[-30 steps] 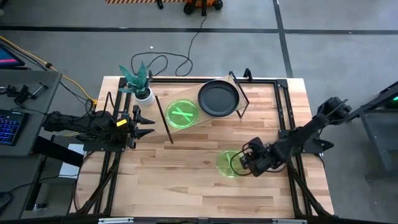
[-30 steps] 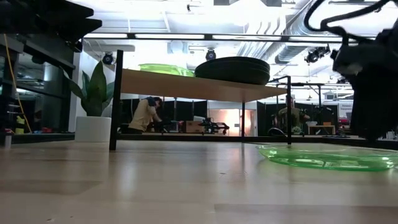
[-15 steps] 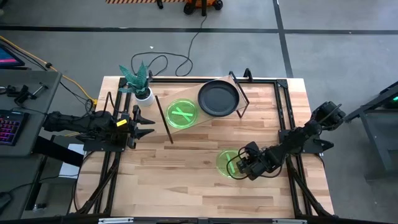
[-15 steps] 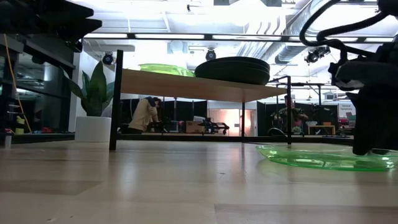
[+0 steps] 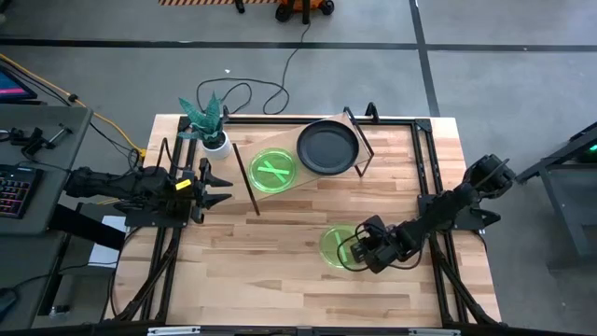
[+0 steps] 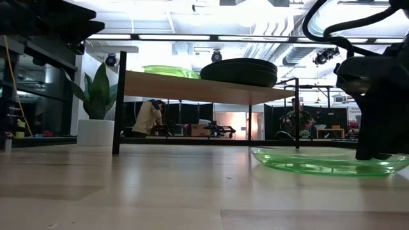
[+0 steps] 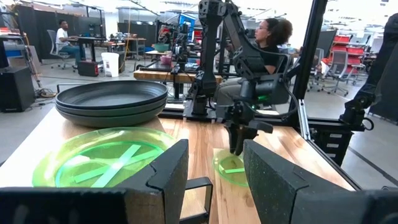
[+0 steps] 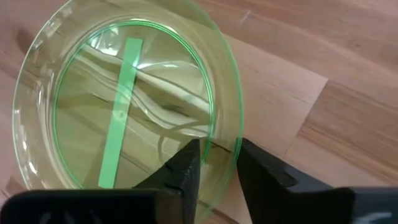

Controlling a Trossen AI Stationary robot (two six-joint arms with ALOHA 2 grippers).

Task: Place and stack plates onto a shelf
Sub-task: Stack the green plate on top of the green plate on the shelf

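Note:
One translucent green plate lies flat on the tabletop, right of centre. My right gripper is down at its right rim, one finger inside and one outside. On the wooden shelf sit a green plate and stacked dark grey plates; the low view shows the green one and the grey stack on its board. My left gripper waits open at the shelf's left end. My right gripper has the green plate's right rim between its two fingers, one finger inside the dish and the other outside. The fingers come from above, slanting down from the table's right. The plate's underside rests on the table.
A potted plant stands at the far left corner beside the shelf. Black frame rails run along the table's right and far sides. Bare wood lies in front of the shelf. People are in the room behind.
My right gripper has come down and moved toward the table's left and near edges, onto the green plate's right rim. The plate has slid a little toward the left along the table, staying flat.

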